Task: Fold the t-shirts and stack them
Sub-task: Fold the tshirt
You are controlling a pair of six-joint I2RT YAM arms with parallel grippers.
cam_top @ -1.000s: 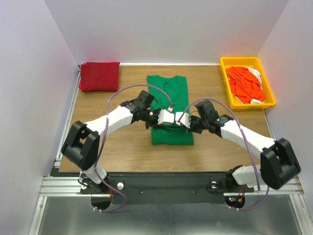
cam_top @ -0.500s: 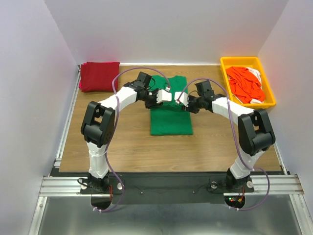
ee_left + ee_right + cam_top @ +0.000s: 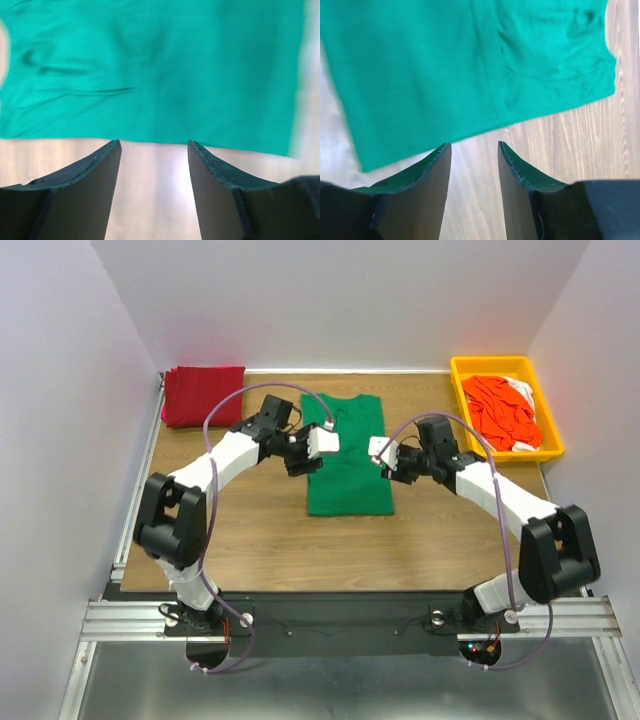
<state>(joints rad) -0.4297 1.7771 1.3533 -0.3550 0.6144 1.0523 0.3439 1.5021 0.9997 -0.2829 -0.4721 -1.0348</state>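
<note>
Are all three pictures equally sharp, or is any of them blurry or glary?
Top external: sharp, evenly lit. Left wrist: green shirt smeared, table washed out pale. Right wrist: shirt's left edge blurred, wood grain at right crisp.

Green t-shirt [image 3: 348,475] [image 3: 150,70] [image 3: 445,65]: lies flat mid-worktop [image 3: 260,530], sleeves folded in to make a long narrow rectangle, collar at the far end, a few light creases. Dark red t-shirt [image 3: 203,396]: folded into a neat square at the far left corner. Orange-red t-shirt [image 3: 500,410]: crumpled and unfolded, heaped in the yellow tray [image 3: 490,363] at far right. White t-shirt [image 3: 522,389]: bunched beneath it, only its edges showing.
</note>
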